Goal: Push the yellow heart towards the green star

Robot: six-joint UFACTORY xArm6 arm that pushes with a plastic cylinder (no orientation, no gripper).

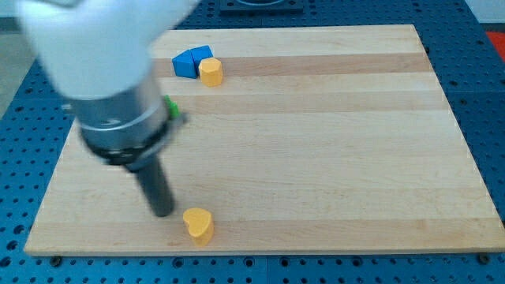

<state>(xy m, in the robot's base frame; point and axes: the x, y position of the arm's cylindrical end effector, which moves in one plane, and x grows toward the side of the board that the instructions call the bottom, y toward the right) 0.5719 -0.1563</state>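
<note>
The yellow heart [199, 224] lies near the board's bottom edge, left of centre. My tip [162, 211] rests on the board just left of the heart and slightly above it, a small gap apart. The green star [172, 110] is mostly hidden behind the arm's grey body at the view's left; only a sliver of green shows. It lies well above the heart and a little to its left.
Two blue blocks [192, 61] sit together near the board's top left, with a yellow hexagon-like block [211, 72] touching their right side. The wooden board [331, 158] lies on a blue perforated table. The arm's body covers the upper left.
</note>
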